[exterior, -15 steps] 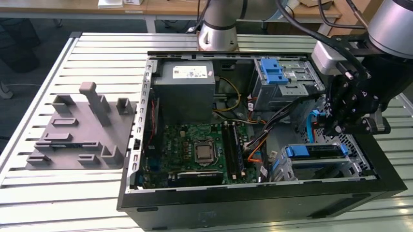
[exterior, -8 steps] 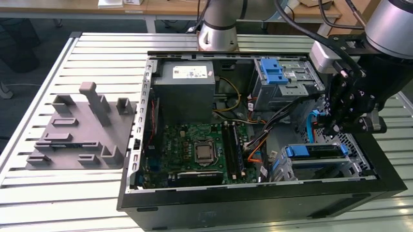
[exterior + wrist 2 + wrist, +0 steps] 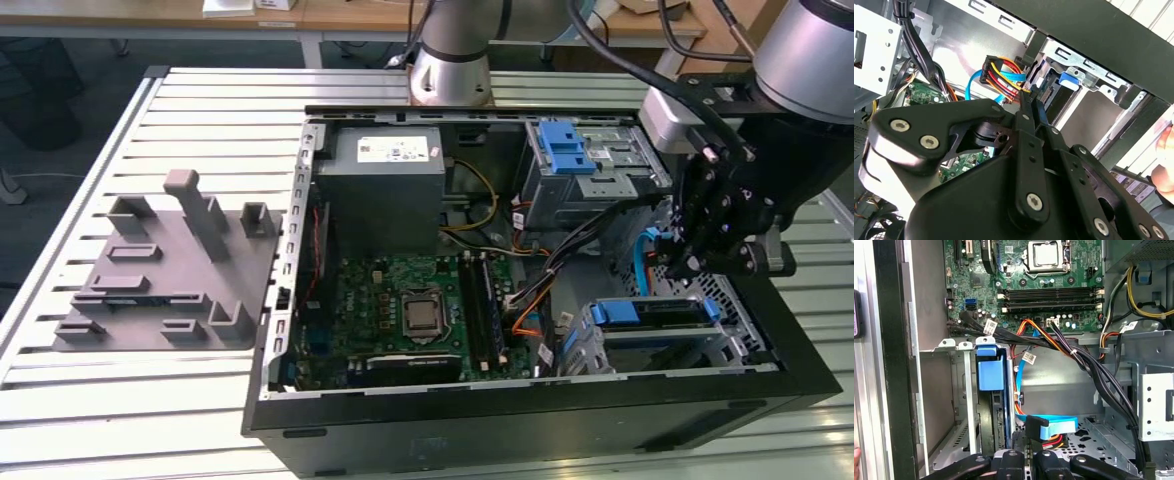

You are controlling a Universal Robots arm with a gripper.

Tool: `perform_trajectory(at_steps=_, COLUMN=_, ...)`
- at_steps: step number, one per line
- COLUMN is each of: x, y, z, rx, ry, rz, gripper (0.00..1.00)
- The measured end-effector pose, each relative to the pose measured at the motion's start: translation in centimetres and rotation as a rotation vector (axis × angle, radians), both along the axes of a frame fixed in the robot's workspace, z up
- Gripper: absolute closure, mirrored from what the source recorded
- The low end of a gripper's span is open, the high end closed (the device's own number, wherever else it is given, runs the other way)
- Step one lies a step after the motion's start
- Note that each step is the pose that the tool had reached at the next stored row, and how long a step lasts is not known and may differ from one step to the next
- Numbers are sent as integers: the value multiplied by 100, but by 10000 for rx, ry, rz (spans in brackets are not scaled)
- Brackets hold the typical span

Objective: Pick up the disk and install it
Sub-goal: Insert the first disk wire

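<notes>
Motherboard (image 3: 400, 310): green, silver socket centre. Power supply box (image 3: 380, 190): grey, white sticker. Drive carrier tab (image 3: 990, 371): blue, in metal-grey bay. Data cable (image 3: 1051, 426): light blue. Wire bundle (image 3: 1004, 75): red, yellow, orange, black. Gripper (image 3: 707, 255): black. Fixture tray (image 3: 167, 270) at case's 9 o'clock: grey. Case (image 3: 534, 425): black.

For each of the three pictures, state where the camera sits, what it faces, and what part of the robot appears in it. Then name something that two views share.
Exterior view: off the arm, above, looking down into the open computer case on a slatted table; the arm and its gripper hang over the case at the exterior view's right.
First wrist view: on the arm, facing the motherboard and a drive bay; gripper linkage at the edge.
Second wrist view: on the arm, behind the gripper, facing the drive cage.
Shared: blue data cable.
</notes>
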State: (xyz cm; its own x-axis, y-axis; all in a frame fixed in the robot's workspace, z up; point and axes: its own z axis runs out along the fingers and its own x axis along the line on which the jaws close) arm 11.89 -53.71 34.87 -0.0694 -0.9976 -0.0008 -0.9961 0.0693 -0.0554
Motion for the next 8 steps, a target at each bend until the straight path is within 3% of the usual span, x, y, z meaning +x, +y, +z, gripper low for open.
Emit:
perform_trajectory(at_steps=2, x=7, y=0, z=1, rx=5, ry=46, rz=-2, gripper=84)
perform_trajectory(at_steps=4, x=27, y=0, z=6, rx=4, ry=166, rz=0, gripper=84)
perform_trajectory(at_steps=6, x=45, y=0, z=10, rx=4, ry=332, rz=0, gripper=84)
perform_trajectory(at_steps=8, x=46, y=1, z=10, rx=5, ry=346, rz=0, gripper=84)
